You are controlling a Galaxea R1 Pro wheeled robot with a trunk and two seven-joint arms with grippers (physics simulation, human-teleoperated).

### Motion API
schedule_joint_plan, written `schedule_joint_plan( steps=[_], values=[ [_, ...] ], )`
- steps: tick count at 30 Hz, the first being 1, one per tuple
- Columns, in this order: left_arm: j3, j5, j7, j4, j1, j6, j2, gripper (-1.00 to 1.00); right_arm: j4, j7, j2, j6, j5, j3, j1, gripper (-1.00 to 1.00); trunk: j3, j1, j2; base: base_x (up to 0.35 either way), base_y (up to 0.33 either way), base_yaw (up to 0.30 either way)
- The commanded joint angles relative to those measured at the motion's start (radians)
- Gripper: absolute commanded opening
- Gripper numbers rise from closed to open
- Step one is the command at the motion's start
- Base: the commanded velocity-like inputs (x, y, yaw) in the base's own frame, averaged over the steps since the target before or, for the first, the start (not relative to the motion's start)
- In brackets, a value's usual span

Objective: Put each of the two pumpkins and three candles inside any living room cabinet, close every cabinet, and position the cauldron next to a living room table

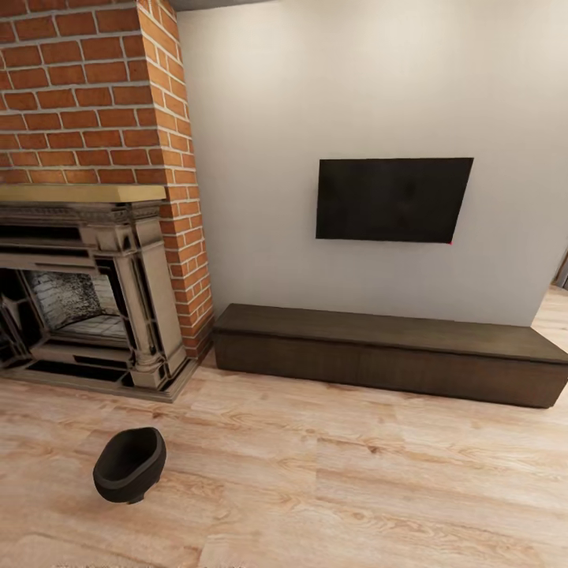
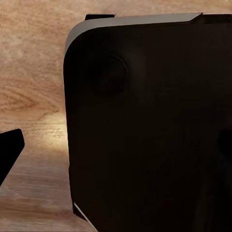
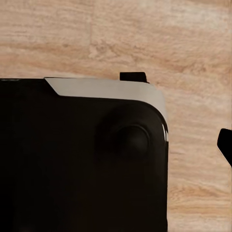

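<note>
I see a pale wood-plank floor (image 1: 331, 481) carrying everything in front of me. The black cauldron (image 1: 129, 464) sits on it at my near left, upright so its mouth faces up, well apart from the long dark-brown cabinet (image 1: 386, 353) against the wall. The fireplace (image 1: 87, 292) stands on the floor just beside the cabinet's left end.

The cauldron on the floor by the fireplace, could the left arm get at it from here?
Probably not yet. The cauldron sits alone on open wood floor with nothing blocking it, but no arm is extended toward it in the head view, so the robot likely needs to close in first.
</note>
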Motion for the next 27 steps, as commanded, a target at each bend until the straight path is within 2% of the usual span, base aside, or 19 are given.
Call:
schedule_joint_plan(
  steps=[1, 2, 14, 20, 27],
  values=[
    [0.0, 0.0, 0.0, -0.001, 0.0, 0.0, 0.0, 1.0, 0.0, 0.0, 0.0, -0.006, 0.0, 0.0, 0.0, 1.0, 0.0, 0.0, 0.0, 0.0, 0.0, 0.185],
    [0.0, 0.0, 0.0, -0.001, 0.0, 0.0, 0.0, 1.0, 0.0, 0.0, -0.002, -0.106, 0.0, 0.0, 0.0, 1.0, 0.0, 0.0, 0.0, 0.0, 0.0, 0.119],
    [-0.001, 0.0, -0.003, -0.015, 0.0, 0.0, -0.012, 1.0, -0.001, 0.006, -0.003, -0.102, 0.007, 0.005, 0.0, 1.0, 0.0, 0.0, 0.0, 0.0, 0.0, 0.02],
    [-0.001, -0.001, -0.005, -0.009, 0.0, 0.002, -0.006, 1.0, 0.0, 0.007, 0.0, -0.101, 0.009, 0.006, 0.0, 1.0, 0.0, 0.0, 0.0, 0.0, 0.0, 0.0],
    [0.001, 0.001, -0.005, -0.009, 0.0, 0.002, -0.005, 1.0, 0.0, 0.002, -0.001, -0.101, 0.009, 0.005, -0.001, 1.0, -0.012, 0.0, 0.0, 0.0, 0.0, 0.0]
  ],
)
